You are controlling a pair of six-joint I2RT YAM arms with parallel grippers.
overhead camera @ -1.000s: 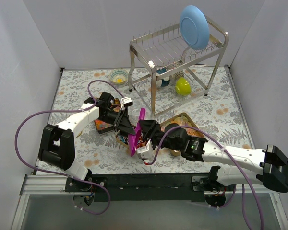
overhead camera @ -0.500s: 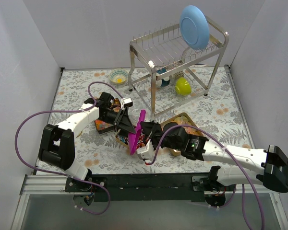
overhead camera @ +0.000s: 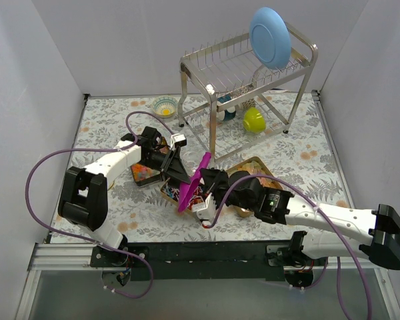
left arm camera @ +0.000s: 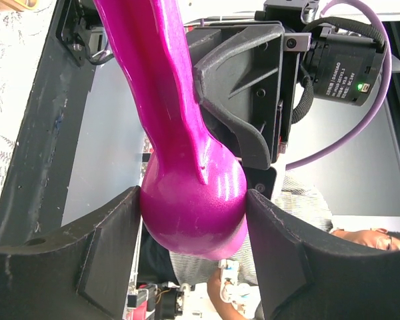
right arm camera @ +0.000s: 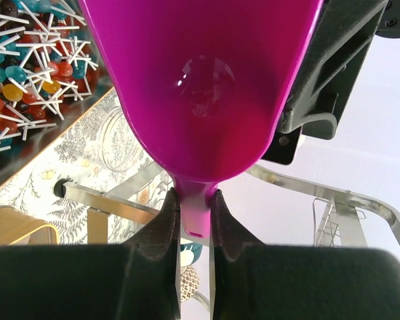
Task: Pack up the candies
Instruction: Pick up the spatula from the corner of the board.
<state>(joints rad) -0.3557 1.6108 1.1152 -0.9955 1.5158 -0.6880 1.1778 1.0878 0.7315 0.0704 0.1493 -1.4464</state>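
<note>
Grey-green leaf-print cloth covers the table (overhead camera: 107, 127). A steel wire dish rack (overhead camera: 217, 67) stands at the far edge, right of the middle. A blue plate (overhead camera: 270, 37) is propped on its top tier and a lime-green cup (overhead camera: 254, 120) lies underneath. A small bowl (overhead camera: 164, 106) sits just left of the rack, near the far edge.

Gold tin trays (overhead camera: 259, 164) lie in the middle of the table, toward the near edge. Both arms reach over them and meet there.

Between the arms a magenta plastic scoop (overhead camera: 203, 165) is held tilted above the trays. The left gripper (left arm camera: 193, 207) is clamped on the scoop's rounded end, one finger pressing each side. The right gripper (right arm camera: 194, 213) has its fingers narrowed to a pinch on the thin stem at the other end. The scoop's hollow looks bare from the right wrist view.

The candies (right arm camera: 27, 73) are lollipops with teal, red, yellow and dark heads on white sticks. They are heaped in the tray just under the scoop.
</note>
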